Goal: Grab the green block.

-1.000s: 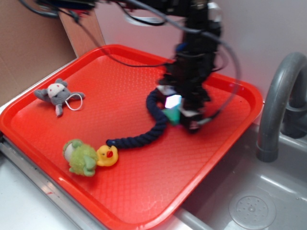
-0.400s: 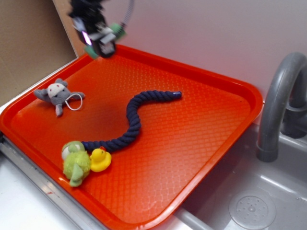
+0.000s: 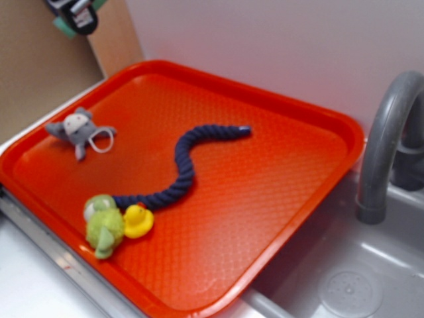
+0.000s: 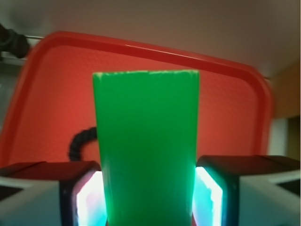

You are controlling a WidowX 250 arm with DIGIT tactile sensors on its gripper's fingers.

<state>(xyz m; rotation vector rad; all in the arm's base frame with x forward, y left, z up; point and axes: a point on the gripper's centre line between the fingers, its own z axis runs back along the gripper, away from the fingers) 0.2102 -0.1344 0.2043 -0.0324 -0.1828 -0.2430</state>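
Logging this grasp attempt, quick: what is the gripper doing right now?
Gripper: closed on the green block, lifted high above the red tray.

In the exterior view the gripper [image 3: 74, 16] is cut off by the top edge at upper left, only a sliver of the green block [image 3: 63, 28] showing. In the wrist view the block [image 4: 146, 146] hides much of the tray [image 4: 230, 108], and most of the dark rope [image 4: 80, 143].

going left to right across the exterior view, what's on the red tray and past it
Small grey plush mouse → fuzzy lime-green plush toy → small yellow rubber duck → dark navy twisted rope → far right rim of the red plastic tray → grey curved faucet.
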